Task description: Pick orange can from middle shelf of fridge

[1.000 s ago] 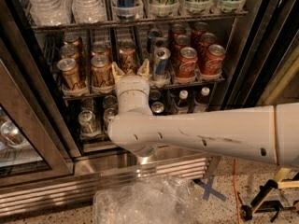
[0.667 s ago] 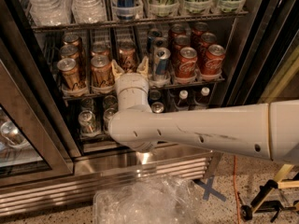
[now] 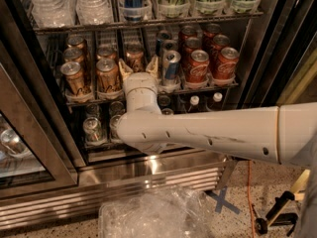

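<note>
Reaching into the fridge (image 3: pixel 148 175), the gripper (image 3: pixel 138 67) sits at the front of the middle shelf (image 3: pixel 86 101), jaws spread and holding nothing, and the orange can (image 3: pixel 134 56) seems to stand between their tips. I judge the step in hand to be the grasp itself. The next move calls for closing squarely on that can, then lifting it out clear of the neighbouring cans.

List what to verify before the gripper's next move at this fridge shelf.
1. Fridge door open, shelves reachable: ok.
2. Gripper level with the middle shelf: ok.
3. Gripper open, with an orange can in line between its jaws: ok.
4. Gripper far enough in to close on that can: cannot tell.
5. Blue-and-silver can clear of the gripper: cannot tell.
</note>
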`<action>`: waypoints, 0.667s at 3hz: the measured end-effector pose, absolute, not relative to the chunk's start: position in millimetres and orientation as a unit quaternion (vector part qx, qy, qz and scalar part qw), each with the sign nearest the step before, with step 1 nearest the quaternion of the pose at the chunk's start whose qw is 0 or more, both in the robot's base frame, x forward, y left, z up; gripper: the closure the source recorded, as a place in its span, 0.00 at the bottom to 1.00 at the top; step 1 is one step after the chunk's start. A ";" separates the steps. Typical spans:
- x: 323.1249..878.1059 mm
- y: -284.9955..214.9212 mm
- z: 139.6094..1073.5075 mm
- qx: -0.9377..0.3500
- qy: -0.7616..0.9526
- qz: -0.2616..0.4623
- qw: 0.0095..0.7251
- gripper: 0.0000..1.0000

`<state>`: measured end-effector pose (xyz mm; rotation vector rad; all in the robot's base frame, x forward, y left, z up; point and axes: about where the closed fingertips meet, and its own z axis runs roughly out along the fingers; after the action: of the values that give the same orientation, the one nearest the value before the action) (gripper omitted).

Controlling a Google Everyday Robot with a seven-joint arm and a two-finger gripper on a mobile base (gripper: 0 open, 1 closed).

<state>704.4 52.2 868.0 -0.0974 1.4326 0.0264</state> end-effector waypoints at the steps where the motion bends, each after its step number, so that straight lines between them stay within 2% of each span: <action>1: 715.1 52.2 866.8 -0.042 0.655 0.013 0.754 0.29; 2: 725.7 51.1 865.4 -0.040 0.656 0.015 0.754 0.29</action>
<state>725.7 51.1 865.4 -0.0880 1.4318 0.0321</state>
